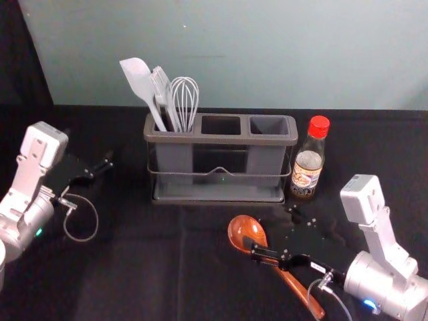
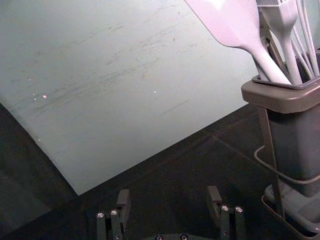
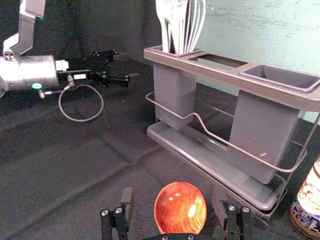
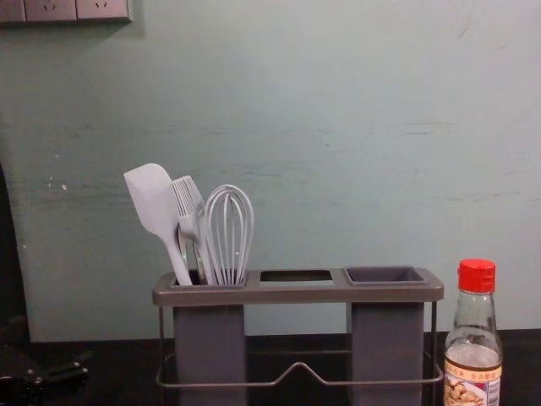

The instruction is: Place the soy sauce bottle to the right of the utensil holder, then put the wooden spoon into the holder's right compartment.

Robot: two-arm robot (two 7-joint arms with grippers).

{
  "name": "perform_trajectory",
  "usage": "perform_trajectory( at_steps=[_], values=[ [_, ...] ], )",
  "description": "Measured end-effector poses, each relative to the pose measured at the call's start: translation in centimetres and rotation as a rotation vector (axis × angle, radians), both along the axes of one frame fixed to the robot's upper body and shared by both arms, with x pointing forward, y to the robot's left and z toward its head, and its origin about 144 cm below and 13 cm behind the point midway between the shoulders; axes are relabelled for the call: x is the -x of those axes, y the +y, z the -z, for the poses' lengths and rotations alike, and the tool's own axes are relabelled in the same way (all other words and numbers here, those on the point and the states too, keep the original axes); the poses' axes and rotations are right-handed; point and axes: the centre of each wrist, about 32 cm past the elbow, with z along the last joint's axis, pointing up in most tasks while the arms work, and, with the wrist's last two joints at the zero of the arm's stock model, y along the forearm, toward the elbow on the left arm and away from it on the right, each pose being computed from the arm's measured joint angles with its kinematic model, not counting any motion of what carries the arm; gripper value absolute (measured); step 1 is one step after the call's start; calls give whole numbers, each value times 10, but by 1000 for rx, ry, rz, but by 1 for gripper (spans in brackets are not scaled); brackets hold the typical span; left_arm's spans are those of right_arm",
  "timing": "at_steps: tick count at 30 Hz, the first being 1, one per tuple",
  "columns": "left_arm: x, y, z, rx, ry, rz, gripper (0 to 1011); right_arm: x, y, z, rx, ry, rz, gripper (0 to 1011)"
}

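- And the first half looks done: the soy sauce bottle (image 1: 307, 170) stands upright just beside the right end of the utensil holder (image 1: 221, 139), beyond the right gripper (image 1: 271, 229) and off to its right.
- Now the second half, and all eyes on the wooden spoon (image 1: 245, 229)! It lies on the worktop (image 1: 134, 267) under the right gripper, bowl towards the holder, handle slanting back beneath the arm.
- The right gripper is spread wide over it — the bowl shows between its fingers in the wrist view, and I see no grip on it.
- The target, the right compartment (image 3: 262, 137), sits ahead of that gripper, no spoon in it. The spatula (image 4: 152, 199), brush (image 4: 190, 211) and whisk (image 4: 228, 237) fill the left one, farther across from the gripper.
- So what's left? Close on the spoon, lift, carry it forward and lower it in — roughly half the job to play, I'd judge.
- Over on the far side, the left gripper (image 2: 168, 196) idles left of the holder, fingers well apart, nothing between them.
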Motion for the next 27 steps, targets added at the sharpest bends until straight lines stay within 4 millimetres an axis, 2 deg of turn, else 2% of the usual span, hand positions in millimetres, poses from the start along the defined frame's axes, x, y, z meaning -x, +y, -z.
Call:
perform_trajectory(
  at_steps=[14,19,27],
  values=[
    [0,0,0,0,0,0,1005,1,-2,-4,18,15,16,1000],
    [0,0,0,0,0,0,1005,9,4,-21,90,46,57,1000],
    [0,0,0,0,0,0,1005,12,24,-52,240,203,88,1000]
  ],
)
